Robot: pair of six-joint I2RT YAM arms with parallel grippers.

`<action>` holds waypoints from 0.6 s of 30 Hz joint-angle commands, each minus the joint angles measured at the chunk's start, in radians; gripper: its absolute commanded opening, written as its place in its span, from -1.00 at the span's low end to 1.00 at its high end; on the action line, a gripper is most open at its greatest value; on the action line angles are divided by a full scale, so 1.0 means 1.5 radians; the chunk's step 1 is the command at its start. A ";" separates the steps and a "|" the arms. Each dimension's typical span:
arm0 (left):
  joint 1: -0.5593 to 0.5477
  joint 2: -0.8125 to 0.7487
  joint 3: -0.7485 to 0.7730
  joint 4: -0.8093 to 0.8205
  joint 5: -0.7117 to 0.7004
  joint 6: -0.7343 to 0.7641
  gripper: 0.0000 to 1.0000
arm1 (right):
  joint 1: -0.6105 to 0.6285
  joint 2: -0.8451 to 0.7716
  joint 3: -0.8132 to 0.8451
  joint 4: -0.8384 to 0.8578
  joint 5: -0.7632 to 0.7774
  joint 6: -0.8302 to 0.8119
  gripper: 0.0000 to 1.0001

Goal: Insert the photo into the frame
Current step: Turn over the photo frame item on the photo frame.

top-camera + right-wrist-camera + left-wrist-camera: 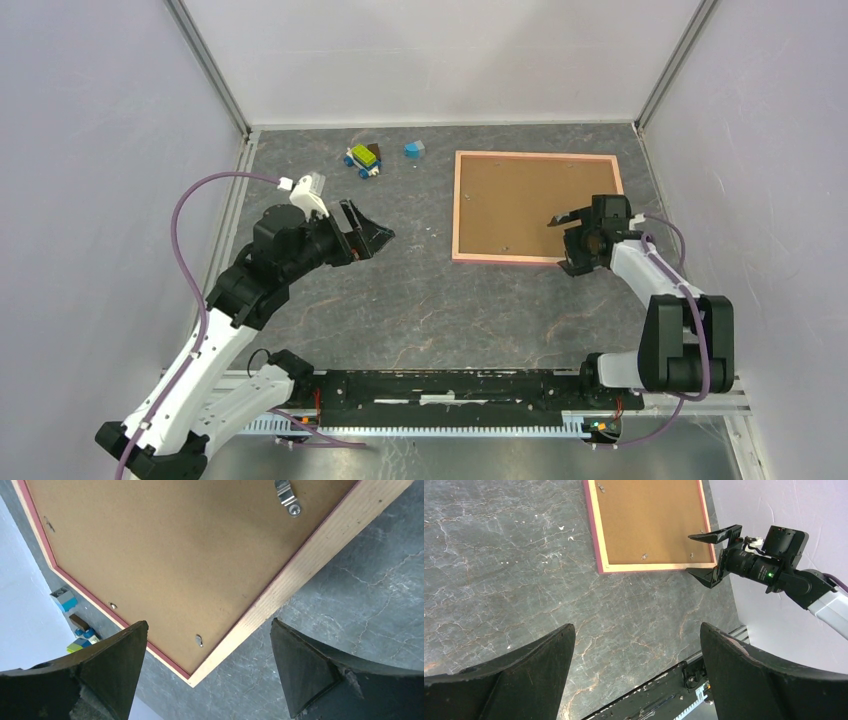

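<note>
Fingers on both arms stand spread as wide as they go, and neither pair has hold of anything.

The left arm rises from its base at the near left edge, bends at the elbow and levels out, with the wrist turned toward the right. The left fingers [370,238] hang above bare grey tabletop [420,300] left of centre, well apart from the frame [457,205]. A purple cable [185,250] loops out beside this arm.

The right arm is folded back on itself at the near right edge. Its white forearm reaches away and leftward to the frame's near right corner. There the right fingers [568,243] straddle the near rail: one tip is over the brown board [520,200], the other past the rail over the tabletop. In the right wrist view the frame's near left corner lies between the two tips. Whether they touch the wood I cannot tell.

The frame lies flat on the far right part of the tabletop, close to the right wall, back side up. Small metal clips [286,495] sit along the board's edges. Toy blocks [364,158] lie to the left of the frame's far left corner.
</note>
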 commanded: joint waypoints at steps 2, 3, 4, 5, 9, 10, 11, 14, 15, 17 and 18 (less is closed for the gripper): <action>-0.002 -0.011 -0.002 0.030 0.012 -0.021 1.00 | 0.008 -0.045 0.013 0.044 0.012 -0.088 0.97; -0.002 -0.011 -0.002 0.031 0.012 -0.021 1.00 | 0.017 -0.033 0.034 0.069 0.012 -0.148 0.96; -0.002 -0.012 -0.001 0.030 0.012 -0.020 1.00 | 0.018 -0.015 0.061 0.075 0.002 -0.225 0.97; -0.002 -0.012 -0.001 0.031 0.013 -0.020 1.00 | 0.038 0.010 0.096 0.082 -0.033 -0.308 0.96; -0.002 -0.008 -0.005 0.029 0.006 -0.016 1.00 | 0.136 0.127 0.216 0.121 -0.171 -0.613 0.96; -0.002 -0.007 -0.004 0.026 0.004 -0.014 1.00 | 0.174 0.165 0.288 0.044 -0.133 -0.673 0.96; -0.002 -0.007 -0.003 0.023 0.001 -0.012 1.00 | 0.204 0.205 0.348 0.003 -0.087 -0.706 0.96; -0.002 -0.007 0.003 0.013 -0.006 -0.010 1.00 | 0.263 0.290 0.451 -0.042 -0.040 -0.730 0.96; -0.002 -0.009 0.007 0.008 -0.006 -0.010 1.00 | 0.276 0.311 0.470 -0.044 -0.024 -0.723 0.96; -0.002 -0.010 0.017 -0.003 -0.007 -0.009 1.00 | 0.297 0.355 0.516 -0.052 -0.001 -0.716 0.91; -0.002 -0.011 0.022 -0.008 -0.008 -0.008 1.00 | 0.308 0.380 0.543 -0.058 0.010 -0.712 0.89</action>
